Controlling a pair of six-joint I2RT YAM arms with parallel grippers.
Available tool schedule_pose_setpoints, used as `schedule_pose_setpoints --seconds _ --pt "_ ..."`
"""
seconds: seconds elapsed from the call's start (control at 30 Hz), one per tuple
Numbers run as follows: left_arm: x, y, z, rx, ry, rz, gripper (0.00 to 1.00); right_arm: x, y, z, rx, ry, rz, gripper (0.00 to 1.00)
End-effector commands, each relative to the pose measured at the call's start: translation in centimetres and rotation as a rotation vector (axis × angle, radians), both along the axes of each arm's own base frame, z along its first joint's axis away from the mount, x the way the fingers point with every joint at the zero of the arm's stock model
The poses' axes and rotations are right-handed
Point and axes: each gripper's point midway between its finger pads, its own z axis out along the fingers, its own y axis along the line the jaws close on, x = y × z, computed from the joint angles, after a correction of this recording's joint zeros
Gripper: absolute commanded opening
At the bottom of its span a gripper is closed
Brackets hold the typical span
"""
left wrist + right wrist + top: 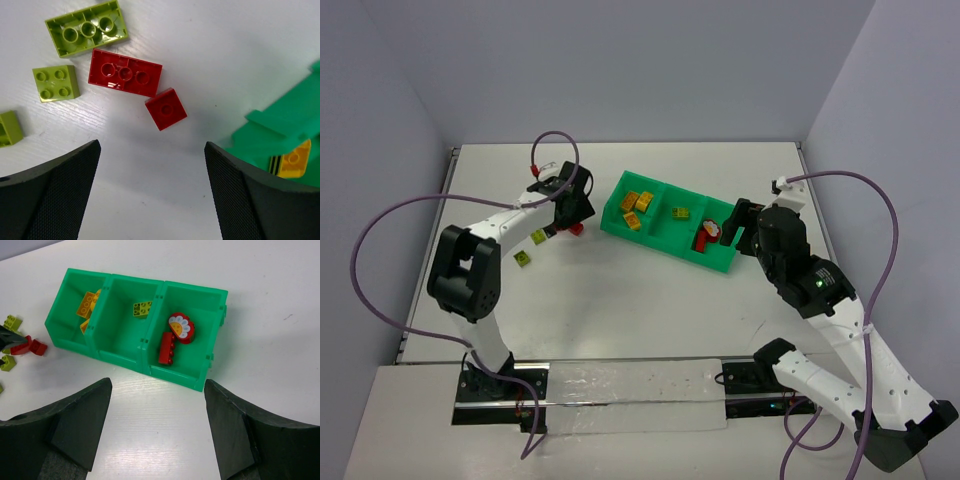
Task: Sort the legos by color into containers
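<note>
The bright green tray (pixel 715 264) has three compartments. In the right wrist view (pixel 120 357) the left one holds yellow-orange bricks (pixel 87 305), the middle one an olive-green brick (pixel 142 309), and the right one a red brick (pixel 166 347) and a round red piece (pixel 181 327). My left gripper (pixel 152 190) is open and empty just left of the tray (pixel 285 120). Ahead of it lie a large red brick (pixel 125 73) and a small red brick (pixel 166 108). My right gripper (pixel 157 430) is open and empty in front of the tray's right end.
Olive-green bricks lie on the table near the red ones: a long one (pixel 86 28), a square one (pixel 56 83) and one at the left edge (pixel 7 128). Two olive bricks (pixel 538 237) (pixel 524 259) show left of the left gripper (pixel 560 222).
</note>
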Motion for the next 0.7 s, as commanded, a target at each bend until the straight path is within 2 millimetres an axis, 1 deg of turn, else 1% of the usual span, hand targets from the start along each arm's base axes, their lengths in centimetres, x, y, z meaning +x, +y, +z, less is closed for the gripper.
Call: schedule_pose_setpoints --seconds 0.0,0.03,0.1,0.17,0.23,0.33,0.37,0.47,0.57,0.67 --pt "1.8 -1.0 -0.4 -0.035 -0.003 0.094 0.91 0.4 -0.1 1.8 0.018 -0.053 -0.005 0.82" --pt "2.5 -1.2 -0.8 -0.031 0.005 0.112 0.90 0.3 -0.1 1.8 0.017 -0.053 -0.006 0.82" --pt "2.9 -1.3 -1.0 -0.040 0.007 0.127 0.88 0.2 -0.2 1.9 0.015 -0.054 -0.009 0.82" --pt "3.9 -1.7 -1.4 -0.063 0.008 0.132 0.86 0.2 -0.3 1.9 0.013 -0.055 -0.011 0.82" --pt "4.4 -1.5 -2.0 -0.062 0.015 0.164 0.83 0.1 -0.5 1.9 0.008 -0.052 -0.015 0.82" --pt "4.3 -0.9 -3.2 -0.050 0.045 0.202 0.78 0.0 -0.5 1.8 0.006 -0.050 -0.016 0.82" --pt "4.3 -0.9 -3.3 -0.055 0.044 0.213 0.78 0.0 -0.5 1.9 0.008 -0.052 -0.016 0.82" --pt "3.6 -0.7 -4.8 -0.051 0.070 0.222 0.76 0.0 -0.6 1.9 0.007 -0.052 -0.017 0.82" --pt "3.4 -0.9 -5.7 -0.068 0.083 0.219 0.74 0.0 -0.5 1.8 0.005 -0.049 -0.015 0.82" --pt "3.2 -1.0 -6.7 -0.064 0.106 0.219 0.68 0.0 -0.5 1.8 0.008 -0.049 -0.013 0.82"
